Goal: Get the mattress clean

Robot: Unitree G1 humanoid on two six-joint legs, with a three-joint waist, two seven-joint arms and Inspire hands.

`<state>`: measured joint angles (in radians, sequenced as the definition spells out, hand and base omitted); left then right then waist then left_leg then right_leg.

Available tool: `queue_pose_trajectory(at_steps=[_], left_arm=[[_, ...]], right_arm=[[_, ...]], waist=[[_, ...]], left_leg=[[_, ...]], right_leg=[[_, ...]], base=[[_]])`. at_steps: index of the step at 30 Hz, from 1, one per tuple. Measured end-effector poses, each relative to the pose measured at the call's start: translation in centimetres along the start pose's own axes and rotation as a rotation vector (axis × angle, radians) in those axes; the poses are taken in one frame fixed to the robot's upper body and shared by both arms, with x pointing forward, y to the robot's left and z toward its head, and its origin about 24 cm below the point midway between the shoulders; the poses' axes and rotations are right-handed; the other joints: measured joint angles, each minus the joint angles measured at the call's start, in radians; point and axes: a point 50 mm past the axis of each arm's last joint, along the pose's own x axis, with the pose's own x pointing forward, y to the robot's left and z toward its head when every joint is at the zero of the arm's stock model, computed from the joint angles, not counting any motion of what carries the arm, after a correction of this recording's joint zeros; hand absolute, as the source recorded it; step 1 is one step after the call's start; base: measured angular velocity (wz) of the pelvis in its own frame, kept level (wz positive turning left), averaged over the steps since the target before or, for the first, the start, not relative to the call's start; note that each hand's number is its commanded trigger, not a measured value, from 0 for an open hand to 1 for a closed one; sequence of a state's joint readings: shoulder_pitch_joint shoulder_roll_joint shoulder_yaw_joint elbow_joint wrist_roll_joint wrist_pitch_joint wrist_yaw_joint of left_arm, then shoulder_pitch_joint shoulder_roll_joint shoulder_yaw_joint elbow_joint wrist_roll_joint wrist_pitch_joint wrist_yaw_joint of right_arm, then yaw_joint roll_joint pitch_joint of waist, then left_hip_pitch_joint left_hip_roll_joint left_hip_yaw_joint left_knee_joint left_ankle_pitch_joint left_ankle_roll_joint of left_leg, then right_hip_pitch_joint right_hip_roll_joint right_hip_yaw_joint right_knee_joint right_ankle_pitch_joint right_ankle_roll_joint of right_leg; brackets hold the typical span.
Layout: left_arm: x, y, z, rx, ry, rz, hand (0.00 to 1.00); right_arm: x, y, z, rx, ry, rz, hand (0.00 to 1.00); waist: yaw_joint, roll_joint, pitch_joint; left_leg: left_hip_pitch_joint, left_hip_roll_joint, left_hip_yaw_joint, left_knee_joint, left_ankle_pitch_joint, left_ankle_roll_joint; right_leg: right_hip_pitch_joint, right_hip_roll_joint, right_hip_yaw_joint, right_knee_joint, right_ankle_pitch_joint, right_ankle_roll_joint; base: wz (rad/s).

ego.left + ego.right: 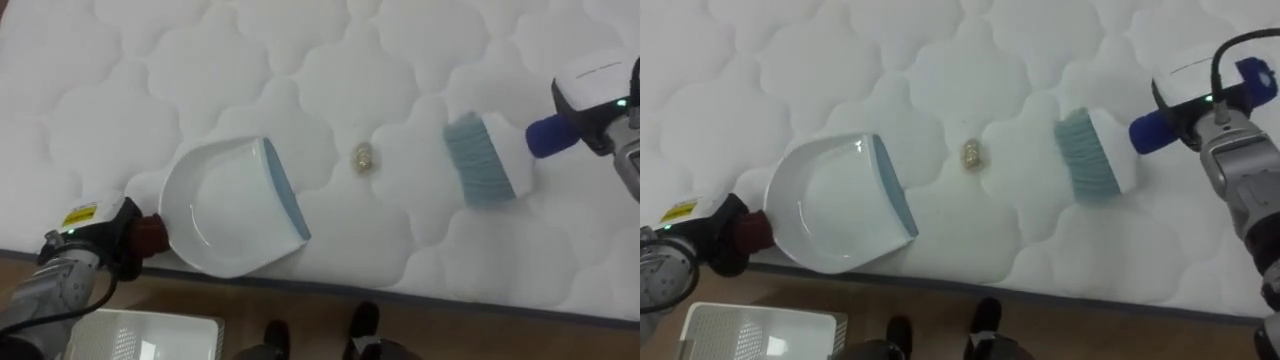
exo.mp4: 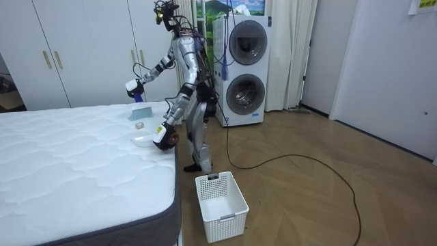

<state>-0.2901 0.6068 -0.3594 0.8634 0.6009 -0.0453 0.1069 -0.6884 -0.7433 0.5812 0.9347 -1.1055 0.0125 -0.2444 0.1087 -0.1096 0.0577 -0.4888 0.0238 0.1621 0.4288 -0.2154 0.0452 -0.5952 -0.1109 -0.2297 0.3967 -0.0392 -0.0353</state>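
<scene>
Light: bright, even, diffuse, from overhead; no hard-edged shadows anywhere. Mattress (image 1: 300,60) close to washed out in the eye views; quilting readable only by faint grey shading in the seams. Dustpan (image 1: 230,205): small specular glint on the inner face; thin soft shadow along its lower rim. Brush (image 1: 480,160): pale shadow on the quilting just beside it. Room view: floor (image 2: 307,191) carries a dull sheen; weak shadow around the basket (image 2: 222,198); mattress side dark.

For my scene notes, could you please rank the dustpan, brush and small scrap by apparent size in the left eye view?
1. dustpan, clearly the largest
2. brush
3. scrap, by far the smallest
</scene>
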Motion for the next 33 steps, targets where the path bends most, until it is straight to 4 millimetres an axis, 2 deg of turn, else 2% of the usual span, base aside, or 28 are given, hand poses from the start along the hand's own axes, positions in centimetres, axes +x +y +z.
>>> queue_pose_trajectory(at_steps=[2,10,19,24,29,33], left_arm=[[0.0,-0.1,0.0,0.0,0.002,-0.016,1.0],[-0.1,-0.3,-0.1,-0.007,0.002,-0.053,1.0],[-0.1,-0.3,-0.1,-0.014,0.003,-0.052,1.0],[-0.1,-0.4,-0.1,-0.013,0.003,-0.05,1.0],[-0.3,-1.2,0.1,-0.004,-0.001,-0.058,1.0],[-0.3,-1.4,0.2,0.01,-0.006,-0.067,1.0]], right_arm=[[0.0,0.0,0.5,-0.025,-0.022,0.019,1.0],[0.2,-0.7,1.6,-0.076,-0.073,0.024,1.0],[0.4,-2.1,3.0,-0.068,-0.121,-0.01,1.0],[0.6,-2.9,4.6,-0.04,-0.158,-0.043,1.0],[0.7,-3.6,6.4,-0.007,-0.197,-0.071,1.0],[0.7,-3.6,6.6,0.0,-0.201,-0.072,1.0]], waist=[[0.003,-0.007,-0.0006],[0.006,-0.009,-0.0005],[0.013,-0.01,-0.0002],[0.019,-0.009,-0.0007],[0.023,-0.004,-0.0019],[0.034,-0.001,-0.0014]], left_leg=[[0.006,0.0,0.001,-0.007,0.0,0.0],[0.024,0.003,-0.001,-0.016,-0.001,-0.002],[0.025,0.004,0.002,-0.019,-0.001,-0.004],[0.03,0.002,0.002,-0.018,-0.001,-0.005],[0.031,0.005,-0.003,-0.015,-0.001,-0.005],[0.027,0.009,-0.003,-0.014,-0.001,-0.005]], right_leg=[[0.005,0.002,0.0,-0.006,0.001,0.0],[0.026,0.007,-0.001,-0.021,0.002,0.002],[0.024,0.012,0.005,-0.021,0.004,0.0],[0.028,0.013,0.004,-0.021,0.004,0.0],[0.037,0.006,-0.025,-0.023,0.004,0.0],[0.039,0.008,-0.031,-0.033,0.007,-0.005]], base=[[-0.02],[0.0],[-0.02],[0.0],[0.05],[0.01]])
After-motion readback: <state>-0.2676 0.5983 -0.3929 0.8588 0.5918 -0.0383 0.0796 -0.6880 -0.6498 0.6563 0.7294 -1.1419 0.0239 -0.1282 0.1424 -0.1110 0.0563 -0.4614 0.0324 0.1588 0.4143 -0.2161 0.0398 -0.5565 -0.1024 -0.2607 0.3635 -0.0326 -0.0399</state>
